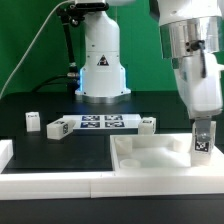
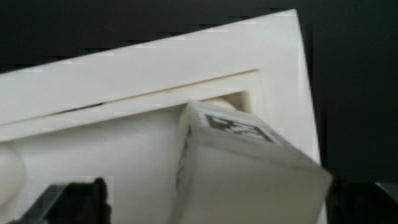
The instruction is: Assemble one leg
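The claw (image 1: 203,137) is open around the small white plastic leg with its black-and-white square tag (image 1: 202,140), which stands upright at the corner of the large white tray-like plastic panel (image 1: 150,160) at the exterior view's right, on the black desk (image 1: 40,150). In the wrist view, the leg (image 2: 240,160) is sitting close to the panel's corner recess (image 2: 231,98). A slight offset or tilt if the claw closes again risks jamming the leg on the rim or twisting it in the grip.

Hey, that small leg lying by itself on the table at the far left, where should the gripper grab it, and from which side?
Grip the loose leg across its two long side faces, coming straight down from above. It lies alone on the black table, so both sides look free for the fingers.
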`<action>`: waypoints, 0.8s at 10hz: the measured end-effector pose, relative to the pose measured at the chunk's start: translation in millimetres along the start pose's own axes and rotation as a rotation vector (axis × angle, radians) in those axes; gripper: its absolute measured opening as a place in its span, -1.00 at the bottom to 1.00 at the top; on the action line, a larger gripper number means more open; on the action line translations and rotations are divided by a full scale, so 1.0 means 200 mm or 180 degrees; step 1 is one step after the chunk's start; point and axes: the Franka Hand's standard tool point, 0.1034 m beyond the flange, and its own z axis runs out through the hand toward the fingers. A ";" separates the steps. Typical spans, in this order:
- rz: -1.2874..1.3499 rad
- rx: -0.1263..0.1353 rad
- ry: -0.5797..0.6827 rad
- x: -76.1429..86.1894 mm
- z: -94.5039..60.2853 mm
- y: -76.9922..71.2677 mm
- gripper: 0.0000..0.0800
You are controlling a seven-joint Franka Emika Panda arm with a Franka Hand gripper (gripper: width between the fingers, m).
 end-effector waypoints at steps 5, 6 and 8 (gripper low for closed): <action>-0.1768 -0.0030 0.0063 -0.04 0.00 -0.01 0.62; -0.2253 -0.0050 0.0100 -0.04 0.00 -0.01 0.62; -0.2892 -0.0080 0.0138 -0.03 0.00 -0.02 0.62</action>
